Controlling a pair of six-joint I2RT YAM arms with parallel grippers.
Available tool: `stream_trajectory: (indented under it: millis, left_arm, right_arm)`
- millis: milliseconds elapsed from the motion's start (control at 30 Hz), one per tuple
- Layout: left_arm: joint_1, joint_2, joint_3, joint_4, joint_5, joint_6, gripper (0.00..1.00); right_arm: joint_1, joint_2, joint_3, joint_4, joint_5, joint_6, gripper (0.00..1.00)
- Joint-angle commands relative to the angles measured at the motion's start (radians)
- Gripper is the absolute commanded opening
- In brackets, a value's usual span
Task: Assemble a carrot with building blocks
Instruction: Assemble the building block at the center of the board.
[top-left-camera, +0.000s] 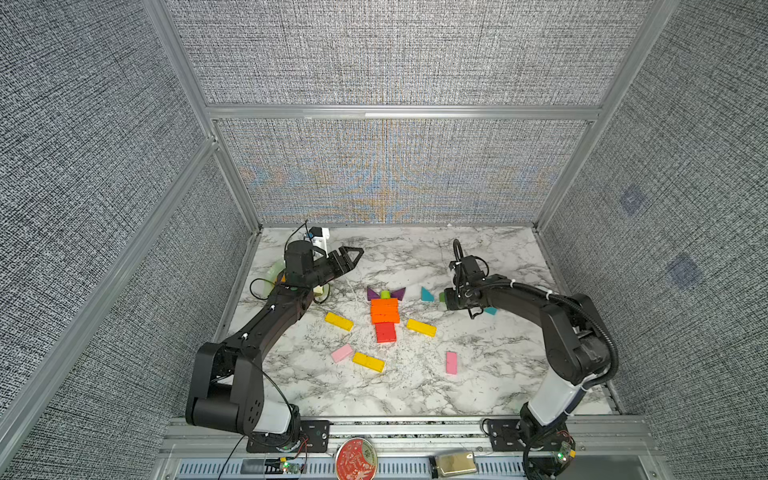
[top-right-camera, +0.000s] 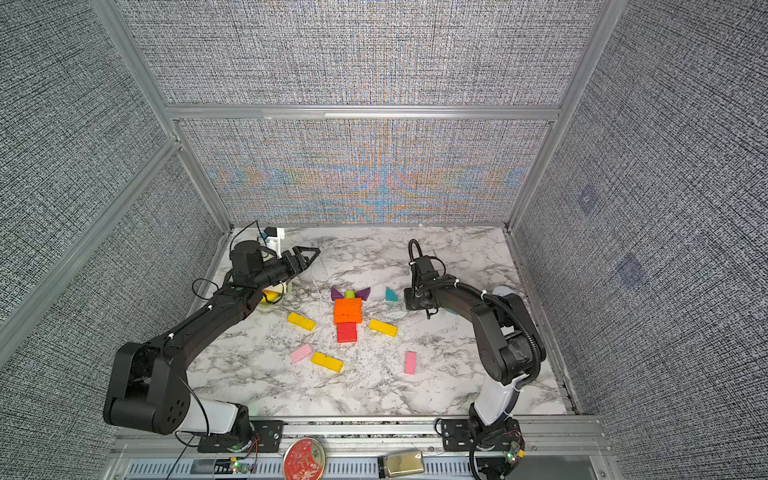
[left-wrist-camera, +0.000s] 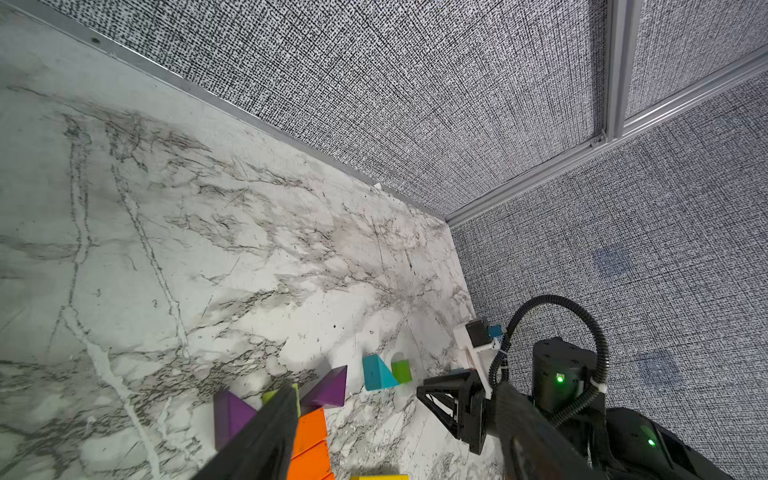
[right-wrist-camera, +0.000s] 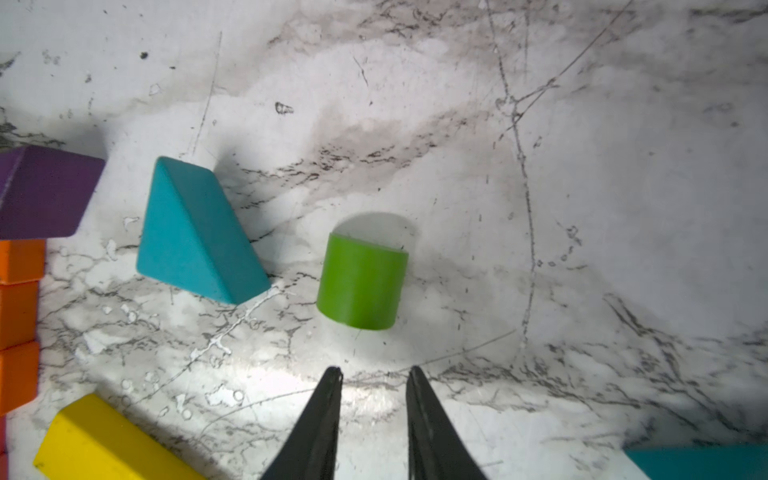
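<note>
On the marble table both arms reach in from the near edge. The left arm sits off to its own side with the left gripper raised, fingers spread, empty. The right arm bends in toward the centre.

The carrot lies mid-table. Red blocks form the tip and touch the orange bars. The top stub sits between the purple triangles. Yellow bars and pink bars lie scattered, apart from it.

The teal triangle lies on the right arm's side of the carrot head, with the loose stub just beside it. The right gripper hovers just short of that stub. Its fingers are narrowly apart with nothing between them, and the gap looks tighter than the stub.

The step is likely picking up the loose stub for the greens. To do it well:
- Widen the fingers first.
- Centre over the stub and straddle its curved sides.
- Stay off the teal triangle.
- Close gently, since a round piece may roll or pop out.
- Set it by the head without bumping the purple triangles.
</note>
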Motion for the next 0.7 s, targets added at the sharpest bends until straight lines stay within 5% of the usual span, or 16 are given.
stream_trajectory:
  millis: [0,667]
  left_arm:
    - [0.0,0.0,0.013,0.01,0.005,0.015,0.77]
    - [-0.001,0.002,0.017,0.007,0.008,0.015,0.77]
  right_arm:
    - [-0.009,0.001,0.008,0.033,-0.049,0.047,0.31]
    - [-0.07,0.068,0.006,0.13,-0.182,0.168,0.32]
